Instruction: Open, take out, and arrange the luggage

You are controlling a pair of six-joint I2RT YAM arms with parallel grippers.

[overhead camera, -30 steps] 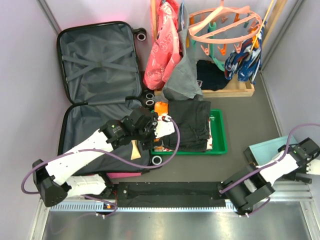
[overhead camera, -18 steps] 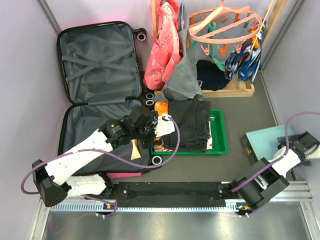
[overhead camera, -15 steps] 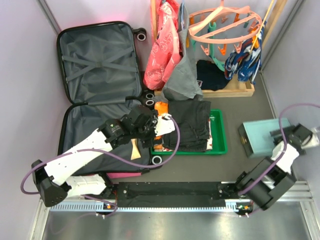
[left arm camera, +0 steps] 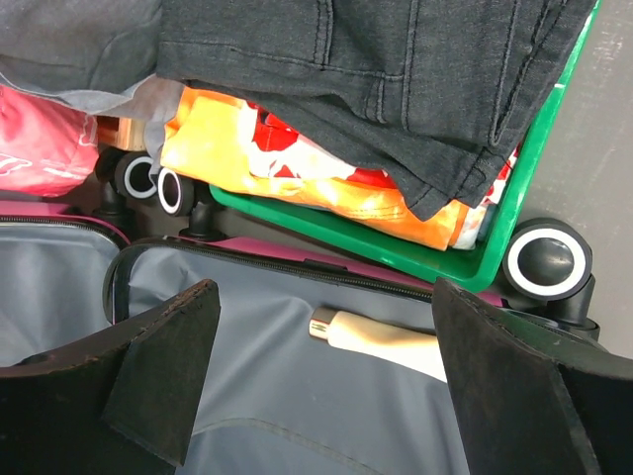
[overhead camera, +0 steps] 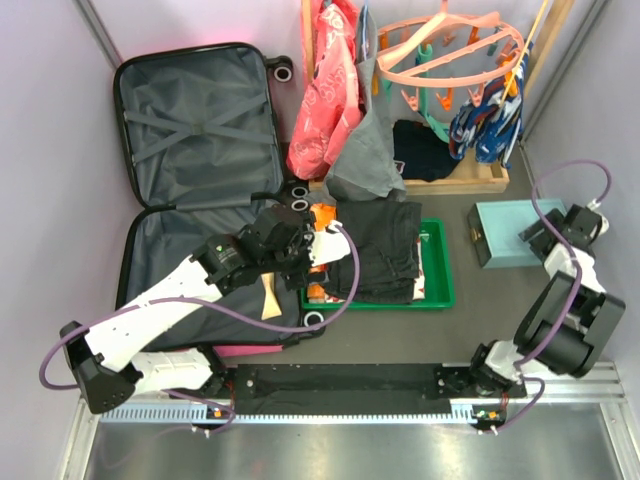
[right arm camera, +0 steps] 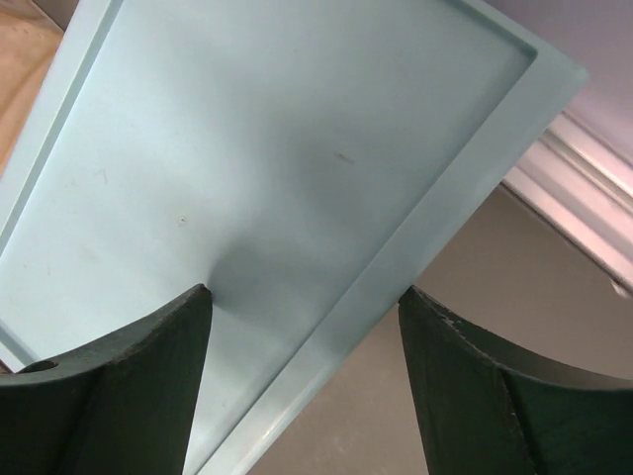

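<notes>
luggage (overhead camera: 195,120) open flat, long axis running ahead of left tool (left arm camera: 321,317), near half right under it | left tool wide open, empty; pale handle (left arm camera: 381,341) just below tips | right tool (right arm camera: 302,317) well apart from luggage, jaws apart over teal box (right arm camera: 277,148), grip unclear | left tool nearer

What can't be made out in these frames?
Top view: the left arm covers much of the near half of the luggage; what lies beneath is hidden.
Left wrist view: a pale handle-like object runs behind a finger of the left claw; its identity is unclear.
Top and left wrist views: dark jeans cover most of what's in the green tray.
Right wrist view: the teal box is cut off by frame edges; whether the right claw grips it is unclear.
</notes>
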